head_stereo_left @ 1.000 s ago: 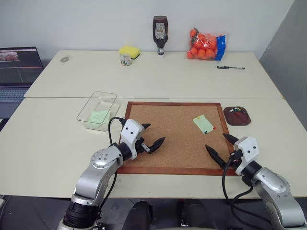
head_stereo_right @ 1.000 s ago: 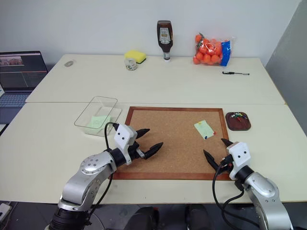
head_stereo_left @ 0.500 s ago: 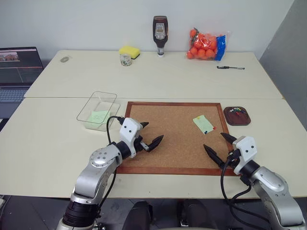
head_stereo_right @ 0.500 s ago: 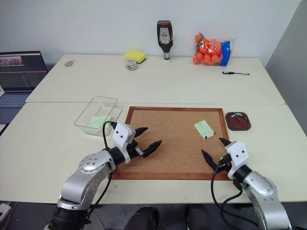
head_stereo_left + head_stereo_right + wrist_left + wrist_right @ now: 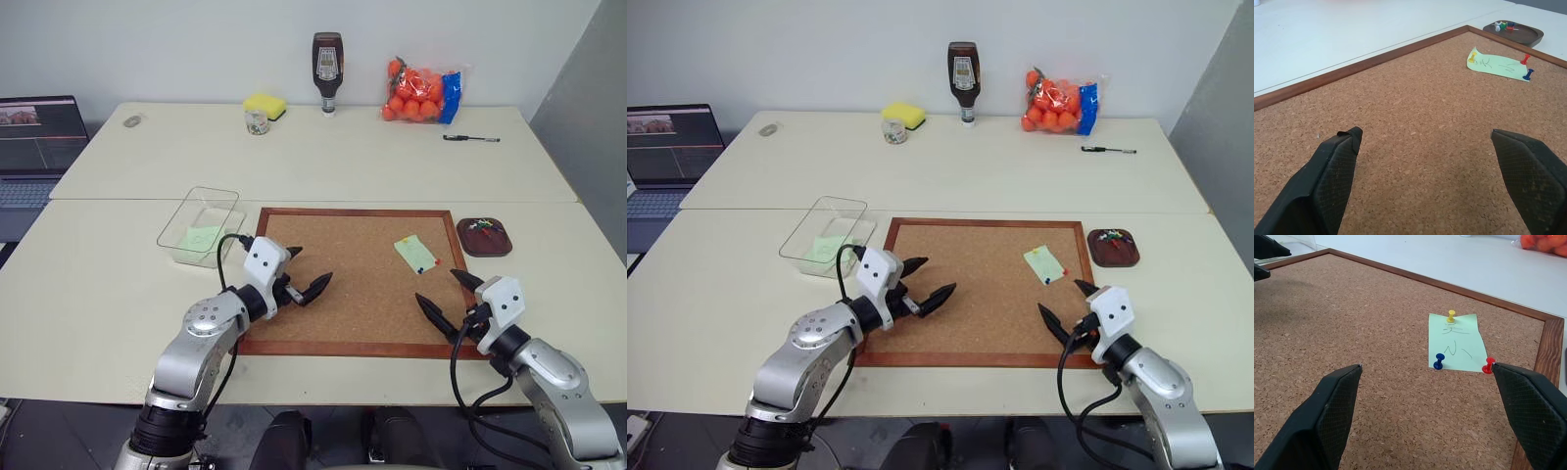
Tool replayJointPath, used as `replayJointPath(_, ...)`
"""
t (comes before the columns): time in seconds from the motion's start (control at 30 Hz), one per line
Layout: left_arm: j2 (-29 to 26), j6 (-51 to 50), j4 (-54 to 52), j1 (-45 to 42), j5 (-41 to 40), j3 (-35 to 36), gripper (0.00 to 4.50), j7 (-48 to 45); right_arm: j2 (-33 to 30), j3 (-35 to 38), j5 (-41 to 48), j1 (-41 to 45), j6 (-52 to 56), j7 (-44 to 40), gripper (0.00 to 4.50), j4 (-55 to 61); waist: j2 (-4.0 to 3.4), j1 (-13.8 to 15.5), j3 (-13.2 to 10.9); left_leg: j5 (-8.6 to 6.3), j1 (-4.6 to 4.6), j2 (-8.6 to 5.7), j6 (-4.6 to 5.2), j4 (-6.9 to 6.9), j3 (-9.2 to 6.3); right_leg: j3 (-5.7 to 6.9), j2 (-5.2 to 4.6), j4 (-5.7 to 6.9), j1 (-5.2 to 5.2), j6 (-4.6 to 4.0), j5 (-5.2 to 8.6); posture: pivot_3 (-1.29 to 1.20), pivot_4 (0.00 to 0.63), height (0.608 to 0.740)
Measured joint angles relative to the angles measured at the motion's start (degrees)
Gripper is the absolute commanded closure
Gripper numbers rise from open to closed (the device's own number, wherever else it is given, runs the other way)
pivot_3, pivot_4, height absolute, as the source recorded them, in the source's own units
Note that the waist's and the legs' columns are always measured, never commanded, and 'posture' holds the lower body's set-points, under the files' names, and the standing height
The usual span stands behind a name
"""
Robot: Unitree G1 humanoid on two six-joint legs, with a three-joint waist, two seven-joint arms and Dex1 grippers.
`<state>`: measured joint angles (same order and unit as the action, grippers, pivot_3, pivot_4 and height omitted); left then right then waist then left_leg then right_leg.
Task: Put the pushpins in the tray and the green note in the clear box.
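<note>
The green note [image 5: 1457, 343] lies on the corkboard's right part, pinned by a yellow pushpin [image 5: 1451, 315], a blue one [image 5: 1439, 361] and a red one [image 5: 1488, 364]. The dark brown tray [image 5: 484, 237] sits just right of the board with several pins in it. The clear box [image 5: 200, 226] stands left of the board and holds another pale green note [image 5: 203, 238]. My left gripper [image 5: 310, 270] hovers open over the board's left side. My right gripper [image 5: 438, 288] is open over the front right corner, just short of the pinned note.
The wood-framed corkboard [image 5: 362, 264] fills the table's middle. At the back stand a sauce bottle [image 5: 327, 61], a bag of oranges [image 5: 421, 91], a yellow sponge [image 5: 265, 104], a small jar [image 5: 257, 121] and a pen [image 5: 470, 138]. A laptop [image 5: 34, 137] sits far left.
</note>
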<state>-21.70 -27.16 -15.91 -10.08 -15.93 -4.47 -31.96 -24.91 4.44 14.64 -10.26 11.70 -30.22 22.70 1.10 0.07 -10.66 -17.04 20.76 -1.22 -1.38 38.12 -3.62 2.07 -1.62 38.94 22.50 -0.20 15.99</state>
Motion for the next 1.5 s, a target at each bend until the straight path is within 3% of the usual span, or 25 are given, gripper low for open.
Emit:
replayJointPath(0.17,-0.7,0.3,0.7,-0.5,0.0,0.4,0.03,-0.9,0.0,0.0,0.0,0.7,0.0,0.1,0.00,0.0,0.00,0.0,0.0,0.00,0.01,0.00,0.00,0.00,0.00,0.00,0.00,-0.01,0.00,0.00,0.00,0.00,0.150,0.740)
replayJointPath(0.2,-1.0,0.7,1.0,-0.6,0.3,0.2,0.39,-1.4,0.0,0.0,0.1,0.9,0.1,0.3,0.00,0.0,0.00,0.0,0.0,0.00,0.01,0.00,0.00,0.00,0.00,0.00,0.00,-0.01,0.00,0.00,0.00,0.00,0.150,0.740)
replayJointPath(0.53,-3.4,1.6,5.2,-1.6,2.2,-4.2,2.39,-6.4,2.0,0.0,1.2,10.6,9.3,5.7,0.00,2.0,0.00,-0.1,0.0,0.00,0.01,0.00,0.00,0.00,-0.01,0.00,0.00,0.00,0.03,-0.01,0.00,0.00,0.150,0.740)
replayJointPath(0.67,-3.3,1.2,7.0,-2.7,3.1,-4.9,3.24,-6.4,2.7,-1.9,0.5,19.7,15.2,7.9,0.00,-2.3,0.00,-0.1,0.0,0.00,0.01,0.00,0.00,-0.01,-0.02,0.02,0.00,0.03,0.05,-0.10,-0.06,0.00,0.150,0.740)
replayJointPath(0.87,-3.3,0.1,7.2,-3.6,3.5,-5.2,4.19,-6.2,3.4,-4.1,-0.1,25.5,22.5,9.3,0.00,-8.4,0.00,-0.1,0.0,0.00,0.05,-0.04,0.00,0.00,0.02,-0.01,-0.05,0.00,0.06,-0.28,-0.16,0.00,0.150,0.740)
replayJointPath(1.47,-3.3,-1.3,5.4,-3.4,4.8,-6.2,4.19,-5.7,5.8,-5.8,-2.5,32.4,23.8,10.4,0.00,-20.5,-0.01,-0.1,0.0,0.00,0.06,-0.07,0.01,-0.01,0.05,-0.02,-0.08,0.00,0.06,-0.28,-0.18,0.00,0.150,0.740)
replayJointPath(1.5,-3.3,-1.3,5.4,-3.3,4.9,-6.2,4.20,-5.6,6.0,-5.8,-2.5,32.4,23.7,10.4,0.18,-20.6,-0.01,-0.1,0.0,0.00,0.05,-0.06,0.01,-0.01,0.05,-0.02,-0.08,0.00,0.06,-0.28,-0.18,0.00,0.150,0.740)
